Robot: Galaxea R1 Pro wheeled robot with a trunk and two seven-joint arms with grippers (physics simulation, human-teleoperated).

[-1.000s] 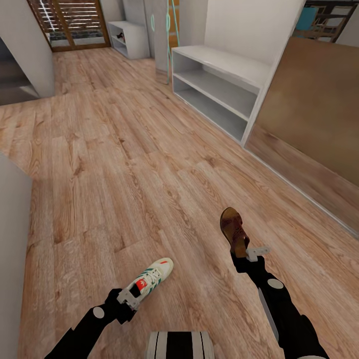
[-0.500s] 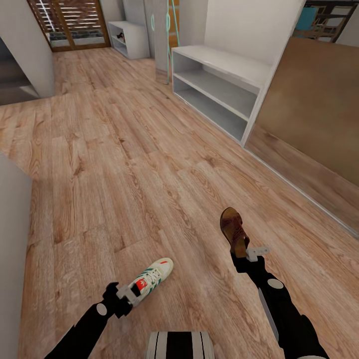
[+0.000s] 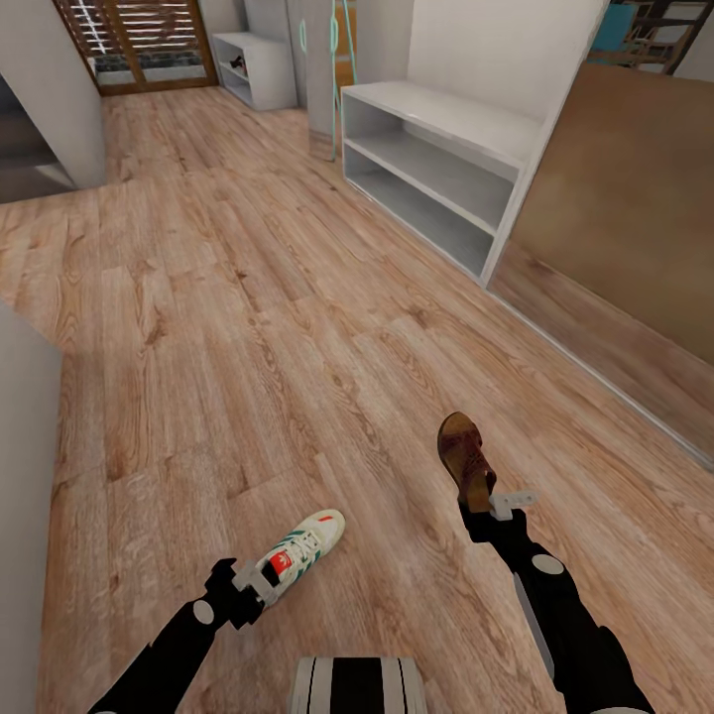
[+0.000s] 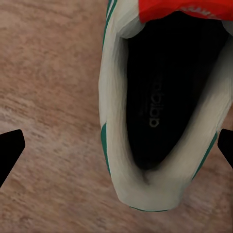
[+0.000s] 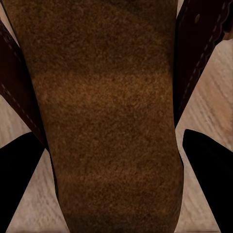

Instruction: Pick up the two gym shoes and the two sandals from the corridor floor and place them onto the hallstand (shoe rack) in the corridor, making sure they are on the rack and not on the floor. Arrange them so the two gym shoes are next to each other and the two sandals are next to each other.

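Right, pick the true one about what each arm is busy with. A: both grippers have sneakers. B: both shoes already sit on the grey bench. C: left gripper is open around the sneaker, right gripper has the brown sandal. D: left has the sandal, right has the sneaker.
C: in the head view the left gripper is open around the heel of the gym shoe, which lies on the floor, and the right gripper holds the sandal by its heel, above the corridor floor.

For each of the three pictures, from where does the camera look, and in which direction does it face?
Head view: from the robot's head, forward and down the corridor floor; both arms, left gripper, right gripper, grey bench.
Left wrist view: along the fingers onto the gym shoe.
Right wrist view: along the fingers onto the sandal.
Shared: the gym shoe and sandal appear also in the head view.
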